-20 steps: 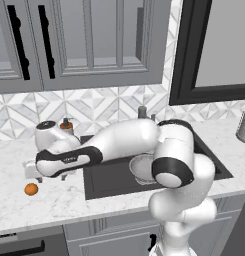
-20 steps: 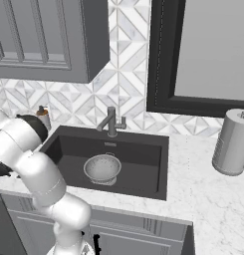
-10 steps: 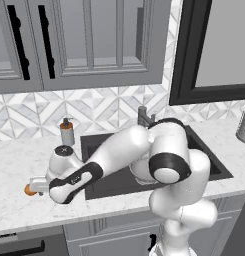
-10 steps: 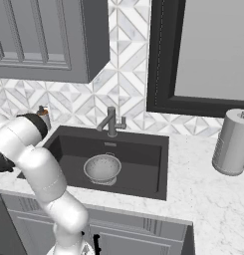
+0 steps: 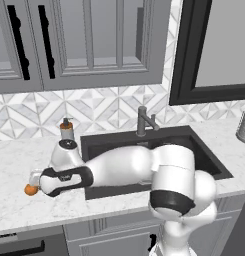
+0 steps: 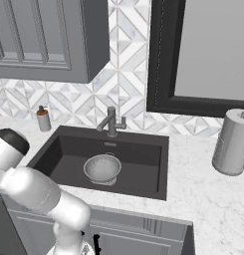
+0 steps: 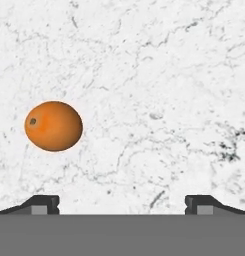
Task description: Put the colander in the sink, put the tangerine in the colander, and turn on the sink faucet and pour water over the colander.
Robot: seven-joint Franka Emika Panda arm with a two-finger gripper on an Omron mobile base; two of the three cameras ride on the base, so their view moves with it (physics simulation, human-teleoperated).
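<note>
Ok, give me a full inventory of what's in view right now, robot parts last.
colander: one, silvery-grey, in the sink over the drain.
tangerine: one, orange, on the marble worktop left of the sink.
sink: one, dark charcoal, set into the worktop.
sink faucet: one, dark grey, behind the basin.
soap dispenser: one, grey and brown, at the sink's back left corner.
paper towel roll: one, grey, on the worktop right of the sink.
wall cabinets: grey, above the worktop.
gripper: one, open, above the worktop, tangerine off to one side of its tips.

Even, bright rendered light throughout; soft faint shadows, no glare, slightly coarse resolution, sharp focus edge to edge.
</note>
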